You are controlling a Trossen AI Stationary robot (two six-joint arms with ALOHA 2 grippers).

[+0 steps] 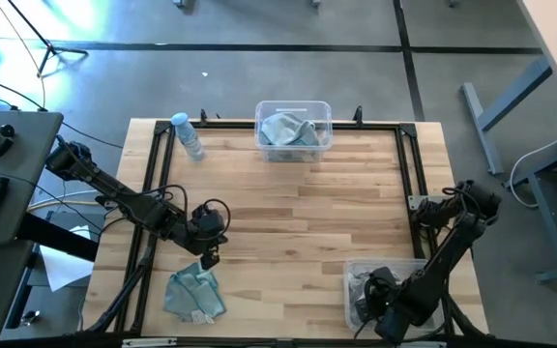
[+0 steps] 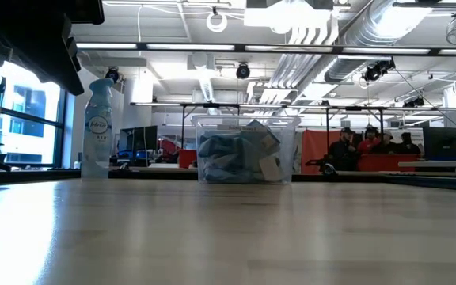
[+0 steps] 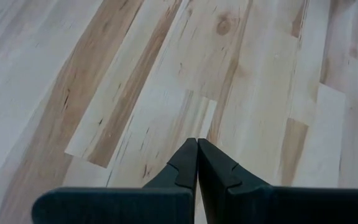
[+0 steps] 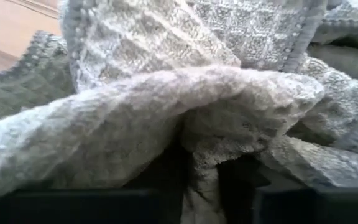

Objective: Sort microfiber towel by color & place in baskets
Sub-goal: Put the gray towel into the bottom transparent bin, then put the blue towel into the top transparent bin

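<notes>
Sorting nearly done, we judge: blue towels (image 1: 291, 129) fill the far basket (image 1: 325, 114). One blue towel (image 1: 194, 293) lies on the bench (image 1: 298, 222) just beside the left gripper (image 1: 208, 257), jaws pressed together and empty. Right gripper (image 1: 367, 302) sits down in the near basket (image 1: 348, 273) among grey towels (image 4: 185, 99), likely depositing; we cannot tell its jaws.

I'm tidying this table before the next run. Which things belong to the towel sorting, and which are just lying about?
Belongs to the job:
- clear plastic basket at the far edge, holding light blue-teal towels
- clear plastic basket at the near right, holding pale grey towels
- loose blue-teal towel, near left

Lying about:
- clear plastic spray bottle with blue cap
</notes>
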